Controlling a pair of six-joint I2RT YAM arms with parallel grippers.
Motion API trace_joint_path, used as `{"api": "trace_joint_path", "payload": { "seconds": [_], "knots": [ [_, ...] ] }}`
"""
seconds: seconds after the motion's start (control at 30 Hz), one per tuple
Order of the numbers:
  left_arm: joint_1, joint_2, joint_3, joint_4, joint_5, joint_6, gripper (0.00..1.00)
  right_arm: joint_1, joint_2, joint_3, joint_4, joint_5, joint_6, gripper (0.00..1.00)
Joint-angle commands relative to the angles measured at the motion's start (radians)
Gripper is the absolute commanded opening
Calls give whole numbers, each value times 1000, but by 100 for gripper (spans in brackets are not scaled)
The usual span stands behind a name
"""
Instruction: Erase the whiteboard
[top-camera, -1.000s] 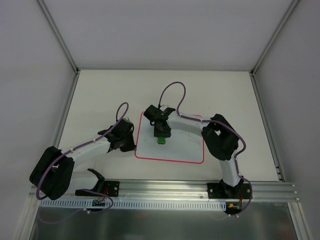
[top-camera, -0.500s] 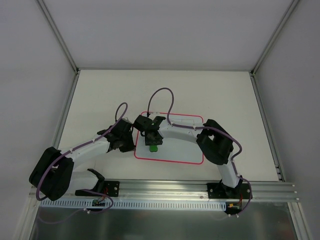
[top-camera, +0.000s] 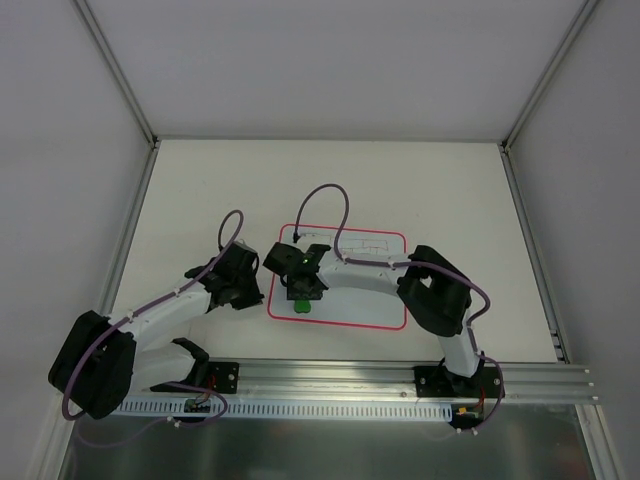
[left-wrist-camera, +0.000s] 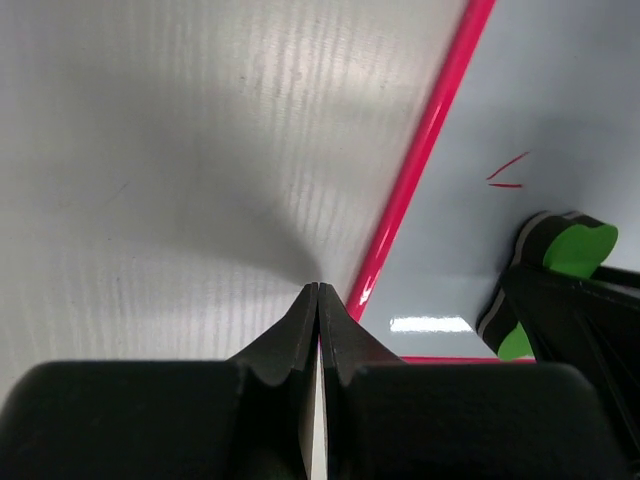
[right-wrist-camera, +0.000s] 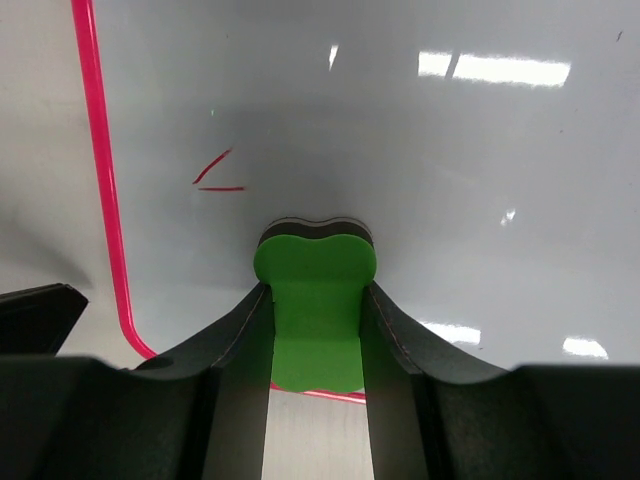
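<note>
Two red strokes (right-wrist-camera: 215, 172) lie just ahead of the green eraser (right-wrist-camera: 315, 265) clamped in the right gripper (right-wrist-camera: 316, 292) — wiping looks underway on the whiteboard (top-camera: 365, 303), flat on the table (top-camera: 200, 180); I'd push forward next. The left gripper (left-wrist-camera: 318, 295), closed on nothing, rests at the board's border.

Cream counter (top-camera: 200, 190), matte; faint ribbing shows in the left wrist view. Aluminium strip (top-camera: 130, 235) lines its left edge, another (top-camera: 530, 250) its right. Aluminium rail (top-camera: 330, 375) along near edge; slotted white strip (top-camera: 320, 409) just beyond. White panels (top-camera: 330, 60) enclose far side.
</note>
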Motion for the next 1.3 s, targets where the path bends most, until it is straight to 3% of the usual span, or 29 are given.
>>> {"api": "trace_joint_path", "payload": {
  "seconds": [0.0,0.23,0.43,0.57,0.97,1.27],
  "knots": [
    [10,-10,-6,-30,-46,-33,0,35,95,-12,-103,-55,69,0],
    [10,-44,-6,-24,-25,-48,1,29,117,12,-191,11,79,0],
    [7,-134,-47,-8,5,-71,35,12,77,-29,-151,6,68,1],
    [-10,-171,-115,27,14,-123,41,9,68,-41,-136,0,65,0],
    [-82,-90,-149,82,-5,-186,30,9,71,-43,-114,-19,59,0],
    [-108,31,-139,82,-8,-226,2,8,77,-40,-103,-32,57,0]
  ]
}}
